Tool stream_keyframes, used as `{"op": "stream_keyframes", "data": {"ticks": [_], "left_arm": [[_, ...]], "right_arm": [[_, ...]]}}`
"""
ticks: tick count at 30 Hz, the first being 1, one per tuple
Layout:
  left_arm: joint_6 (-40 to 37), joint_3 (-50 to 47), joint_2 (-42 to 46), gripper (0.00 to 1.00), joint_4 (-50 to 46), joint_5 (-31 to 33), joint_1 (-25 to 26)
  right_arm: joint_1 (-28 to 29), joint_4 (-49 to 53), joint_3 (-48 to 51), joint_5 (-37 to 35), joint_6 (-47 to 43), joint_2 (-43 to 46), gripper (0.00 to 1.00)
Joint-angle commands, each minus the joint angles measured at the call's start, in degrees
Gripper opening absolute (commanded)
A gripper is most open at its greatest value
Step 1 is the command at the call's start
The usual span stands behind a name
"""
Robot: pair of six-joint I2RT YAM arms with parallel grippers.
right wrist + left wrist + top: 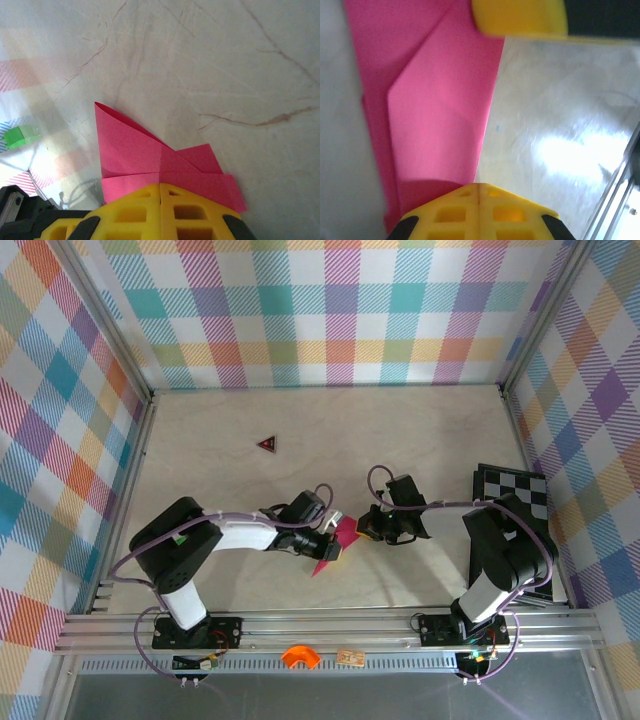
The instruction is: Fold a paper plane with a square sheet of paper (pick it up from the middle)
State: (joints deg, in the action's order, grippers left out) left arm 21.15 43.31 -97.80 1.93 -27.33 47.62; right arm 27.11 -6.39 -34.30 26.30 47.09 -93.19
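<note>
The square sheet of paper [338,538] is magenta-pink and partly folded. It lies on the table near the front middle, between my two grippers. In the left wrist view the paper [435,115] runs away from my left gripper [479,186], whose yellow fingers are shut, tip at the sheet's right edge. The right gripper's finger [520,17] sits at the far end. In the right wrist view the paper [135,150] shows layered flaps, one lifted at the upper left. My right gripper [160,186] is shut with its tip on the sheet. From above, left gripper [333,546] and right gripper [362,530] nearly meet.
A small dark red triangle [267,444] lies farther back on the table. A black-and-white checkerboard [515,490] sits at the right wall. An orange piece [298,655] rests on the front rail. A small green thing shows at the left edge of the right wrist view.
</note>
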Motion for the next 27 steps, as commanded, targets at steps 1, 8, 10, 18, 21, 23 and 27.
{"op": "stream_keyframes", "data": {"ticks": [1, 8, 10, 18, 21, 23, 27], "left_arm": [[-2.9, -3.8, 3.1, 0.05, -9.5, 0.4, 0.7], [-4.0, -7.9, 8.8, 0.05, -16.3, 3.2, 0.7], [-3.2, -9.8, 10.0, 0.04, -16.5, 3.7, 0.7], [-0.9, -10.1, 19.7, 0.0, -14.7, 5.3, 0.6], [-0.6, -7.6, 21.2, 0.0, -11.8, 5.4, 0.3], [-0.3, -5.8, 19.8, 0.01, -10.0, 6.2, -0.5], [-0.7, -1.0, 11.6, 0.03, -5.8, 3.1, -2.4]], "right_arm": [[-0.2, 6.9, 0.5, -6.3, -1.4, -2.7, 0.0], [-0.2, 7.0, 0.1, -6.4, -1.3, -2.7, 0.0], [-0.2, 7.1, 0.0, -6.4, -1.3, -2.5, 0.0], [-0.2, 6.3, 0.0, -5.3, -1.7, -2.0, 0.0], [-0.2, 5.2, 0.1, -4.5, -1.6, -1.4, 0.01], [-0.3, 5.0, 0.0, -4.4, -1.6, -0.7, 0.01], [-0.2, 4.7, -0.6, -3.4, -1.7, -0.3, 0.03]]}}
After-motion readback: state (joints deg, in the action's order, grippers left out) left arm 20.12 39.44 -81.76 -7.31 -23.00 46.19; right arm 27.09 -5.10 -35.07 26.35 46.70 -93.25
